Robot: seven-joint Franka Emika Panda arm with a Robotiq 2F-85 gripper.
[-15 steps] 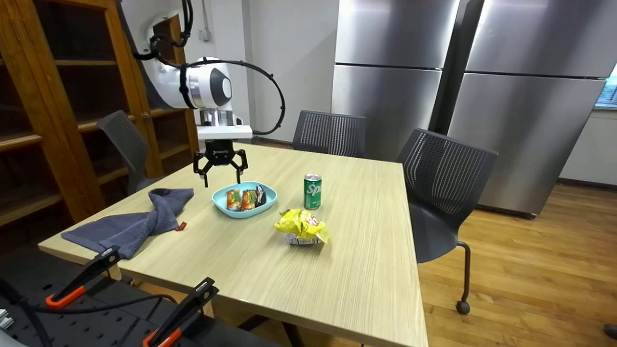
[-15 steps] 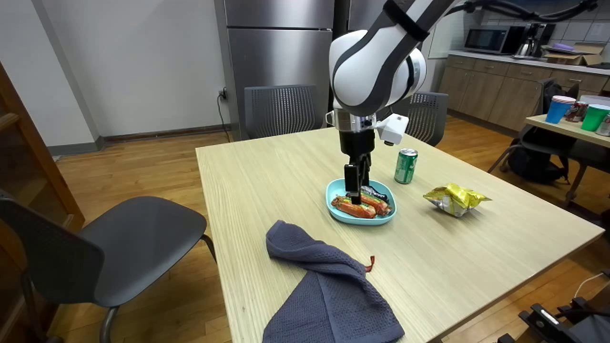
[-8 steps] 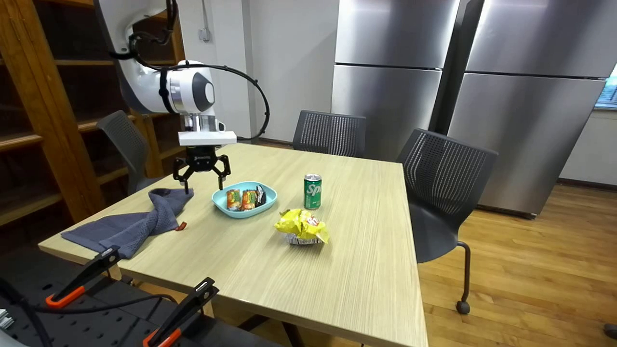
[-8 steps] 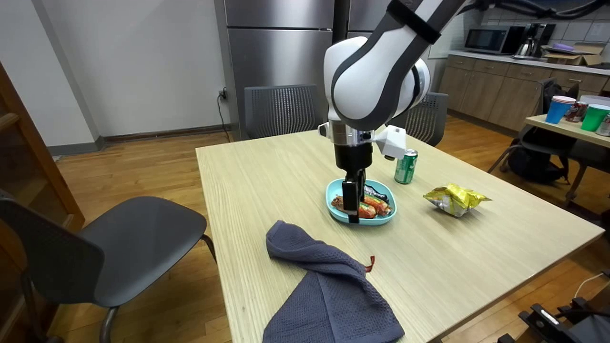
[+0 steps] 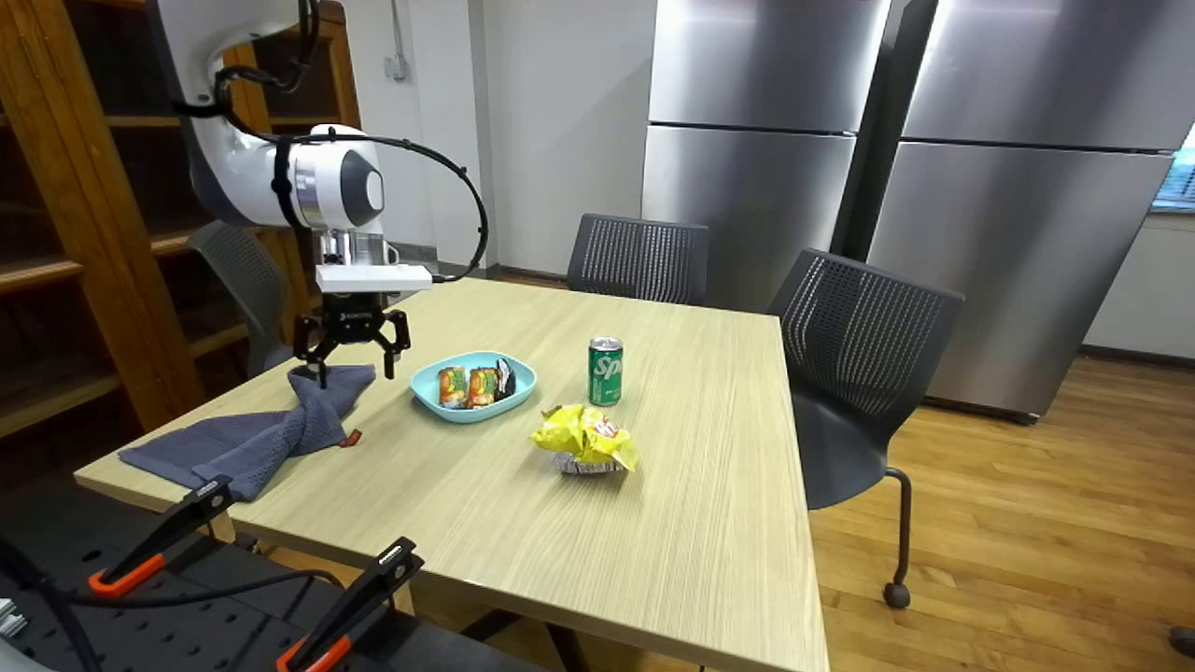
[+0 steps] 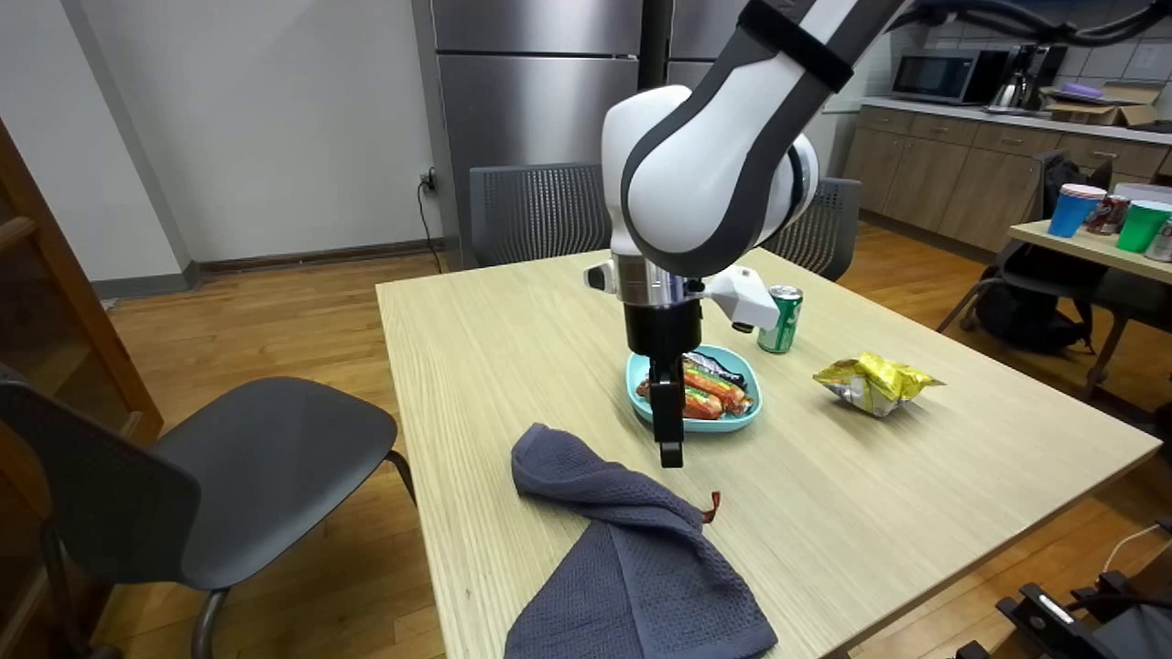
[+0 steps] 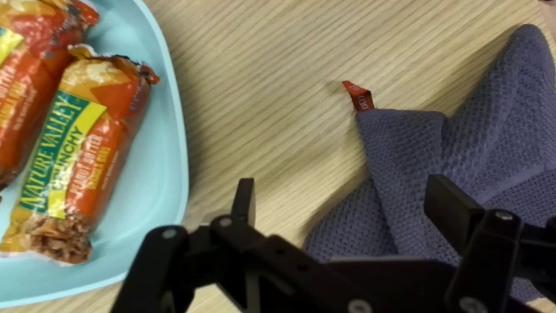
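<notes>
The gripper (image 5: 357, 376) is spread wide with nothing between its fingers (image 7: 244, 202), one of them over the towel (image 7: 412, 139) on the table (image 7: 269, 87); whether they touch is hard to tell. The wrist view crops the towel and the nearby dish (image 7: 158, 174). In an exterior view the near finger (image 6: 669, 412) hides the other.

Wrist view, right: towel (image 7: 473, 148), rough matt cloth (waffle-textured). Left: dish (image 7: 150, 174), smooth plastic; wrappers (image 7: 78, 152), glossy. Table (image 7: 269, 108): wood-grained, matt.
</notes>
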